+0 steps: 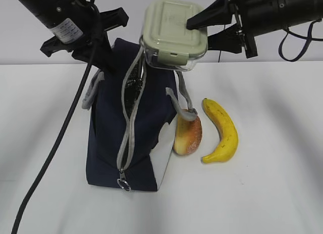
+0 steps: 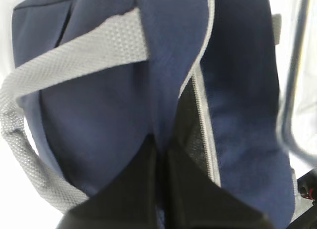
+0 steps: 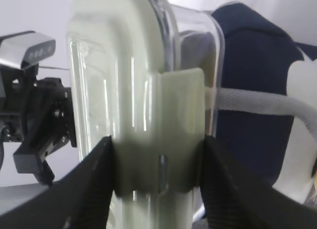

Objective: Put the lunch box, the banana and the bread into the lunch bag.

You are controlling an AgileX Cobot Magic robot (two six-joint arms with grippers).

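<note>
The navy lunch bag (image 1: 108, 143) stands on the white table with its grey zipper (image 1: 128, 118) open along the top. My left gripper (image 1: 112, 59) is shut on the bag's fabric at the far rim of the opening; in the left wrist view the blue cloth (image 2: 163, 66) runs down between the gripper's (image 2: 159, 142) closed fingers. My right gripper (image 1: 199, 33) is shut on the lunch box (image 1: 174, 34), which hangs tilted just above the bag's far end. One finger is on its lid, the other at its underside. The bread (image 1: 188, 134) leans against the bag's right side, with the banana (image 1: 224, 130) beside it.
A grey strap handle (image 1: 181, 95) droops over the bag's right side toward the bread, and another (image 1: 91, 95) hangs on the left. The left arm's black cable (image 1: 55, 143) trails down across the table's left part. Bare white tabletop (image 1: 272, 183) lies to the right and front.
</note>
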